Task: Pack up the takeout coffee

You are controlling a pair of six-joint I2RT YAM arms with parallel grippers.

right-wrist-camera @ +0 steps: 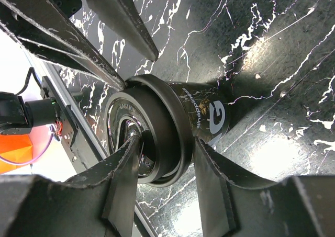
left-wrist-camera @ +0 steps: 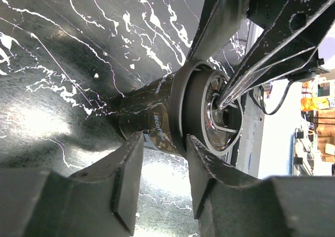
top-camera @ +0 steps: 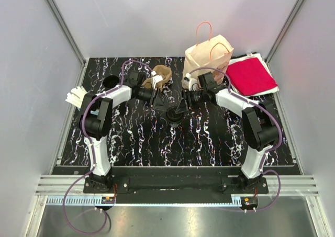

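Coffee cup [top-camera: 175, 115] stands upright mid-table [top-camera: 157, 148], between both arms and in front of the paper bag [top-camera: 209, 56]. It is black, glossy and thin-walled. Likely light if empty and top-heavy if full; squeezing hard would probably dent it, and the sides look slippery. Best hold is the body just under the lid rim, with the cup kept vertical. Left arm [top-camera: 112, 98] reaches in low from the left, forearm about level. The left gripper [left-wrist-camera: 164, 143] has its fingers part-open beside the cup, near the lid. Right arm [top-camera: 235, 101] mirrors it from the right. The right gripper [right-wrist-camera: 166, 143] is closing across the lid [right-wrist-camera: 157, 98], one finger on its top face and the other under the rim against the body. Bag is open and upright behind the right arm, near the cup but not touching it.
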